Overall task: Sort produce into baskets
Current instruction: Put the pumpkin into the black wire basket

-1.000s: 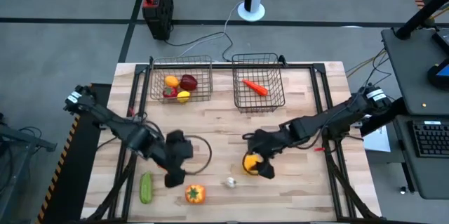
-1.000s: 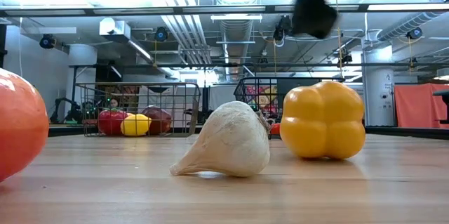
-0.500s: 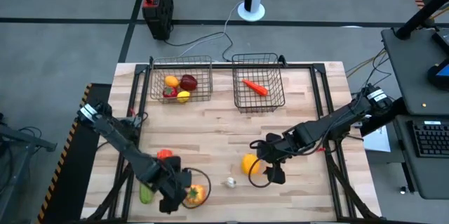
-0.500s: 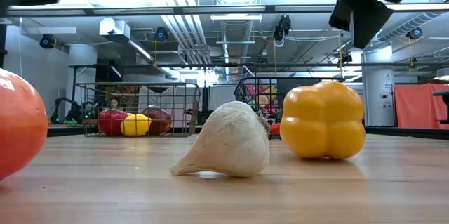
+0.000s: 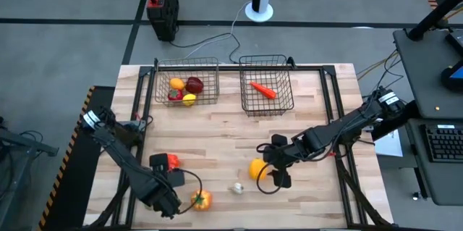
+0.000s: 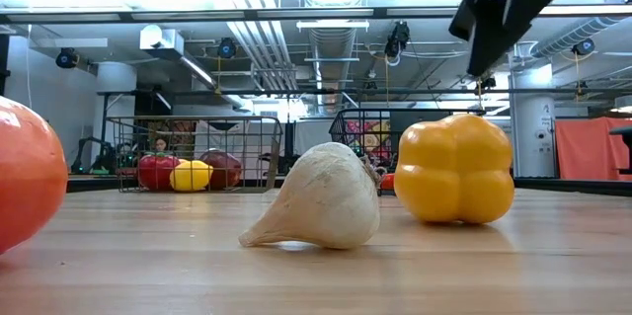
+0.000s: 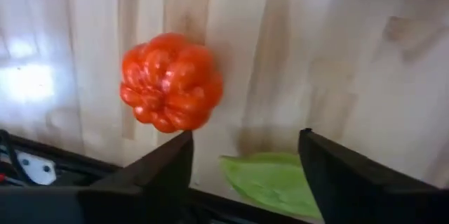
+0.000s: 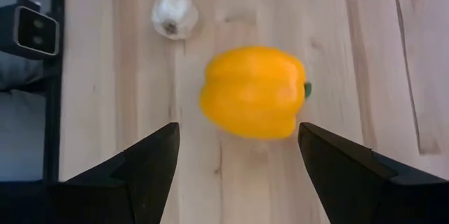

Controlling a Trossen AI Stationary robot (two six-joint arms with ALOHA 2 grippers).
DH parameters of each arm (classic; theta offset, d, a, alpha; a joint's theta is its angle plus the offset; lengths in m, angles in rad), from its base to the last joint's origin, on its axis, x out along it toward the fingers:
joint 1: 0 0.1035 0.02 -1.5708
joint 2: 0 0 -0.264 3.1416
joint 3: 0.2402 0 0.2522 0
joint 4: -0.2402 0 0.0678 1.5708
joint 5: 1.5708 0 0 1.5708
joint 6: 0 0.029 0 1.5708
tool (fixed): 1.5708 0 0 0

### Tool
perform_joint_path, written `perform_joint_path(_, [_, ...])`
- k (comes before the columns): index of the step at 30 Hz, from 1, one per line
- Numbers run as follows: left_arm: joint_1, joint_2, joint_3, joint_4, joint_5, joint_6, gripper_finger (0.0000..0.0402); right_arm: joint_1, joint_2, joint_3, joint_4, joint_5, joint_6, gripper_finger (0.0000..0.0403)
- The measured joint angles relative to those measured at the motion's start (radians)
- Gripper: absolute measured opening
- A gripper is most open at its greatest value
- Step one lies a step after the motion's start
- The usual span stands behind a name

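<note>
Right claw [image 8: 238, 168] hangs open and empty over the yellow pepper [image 8: 254, 92] beside the garlic [image 8: 174, 15], seemingly ready to drop and close, while the left claw [image 7: 245, 164], open and empty, hovers near the cucumber [image 7: 270, 182].

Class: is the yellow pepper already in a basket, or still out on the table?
Out. The yellow pepper lies on the bare table, well short of both baskets.
</note>
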Motion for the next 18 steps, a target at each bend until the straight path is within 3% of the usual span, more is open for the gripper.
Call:
perform_joint_path(7, [0.014,-0.031,-0.078,0.042,-0.019,0.085,0.0109,0.0,0.0,0.0,0.027,-0.001,-0.046,0.028])
perform_joint_path(12, [0.033,-0.132,-0.15,0.164,-0.023,0.123,0.002,0.0,-0.001,0.0,0.023,-0.002,-0.061,0.0275])
perform_joint_path(14, [0.052,-0.191,-0.186,0.222,-0.026,0.138,0.0006,0.0,-0.002,0.0,0.023,-0.002,-0.069,0.0274])
perform_joint_path(18, [0.091,-0.295,-0.268,0.245,-0.033,0.156,0.0016,-0.002,-0.009,0.0,0.022,-0.002,-0.08,0.0274])
